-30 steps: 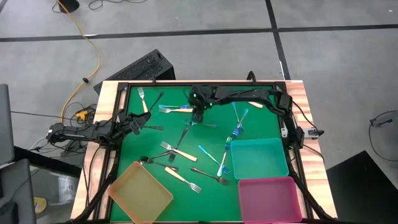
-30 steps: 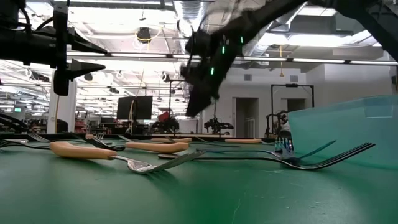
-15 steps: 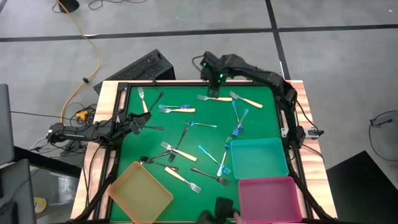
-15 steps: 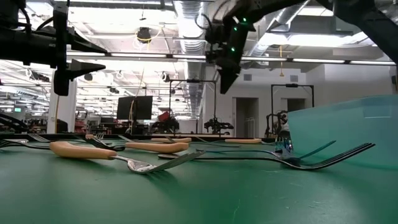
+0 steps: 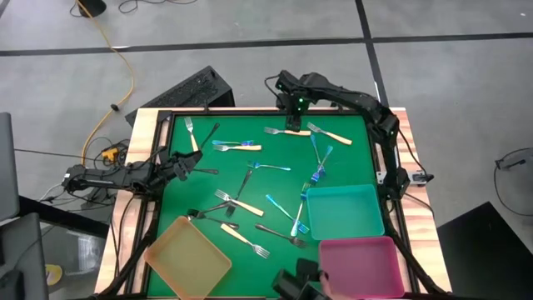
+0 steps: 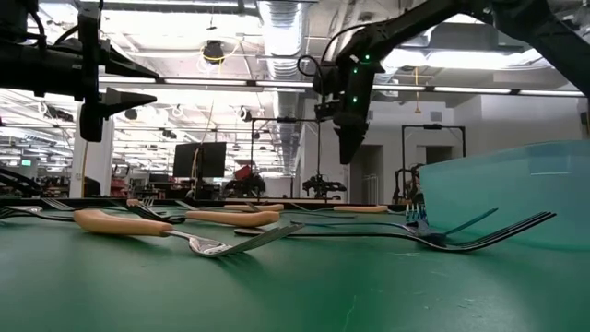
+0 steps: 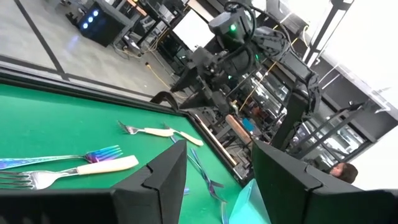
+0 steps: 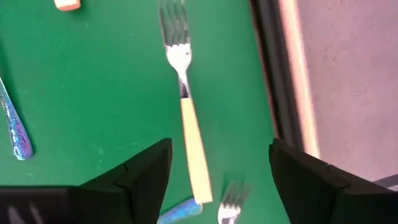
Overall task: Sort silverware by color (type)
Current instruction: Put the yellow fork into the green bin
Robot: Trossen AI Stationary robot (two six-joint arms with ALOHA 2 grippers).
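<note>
An iridescent fork (image 8: 13, 129) (handle end only) runs off-frame

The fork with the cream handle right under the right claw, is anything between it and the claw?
No. The right gripper hangs open above the cream-handled fork near the table's far edge, with nothing between them. A blue fork's handle end lies beside its handle tip, not on top.

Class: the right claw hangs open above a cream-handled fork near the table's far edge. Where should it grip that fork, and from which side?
Grip the cream-handled fork mid-handle, coming straight down. It lies flat; the right claw is open, and the handle is straight.
</note>
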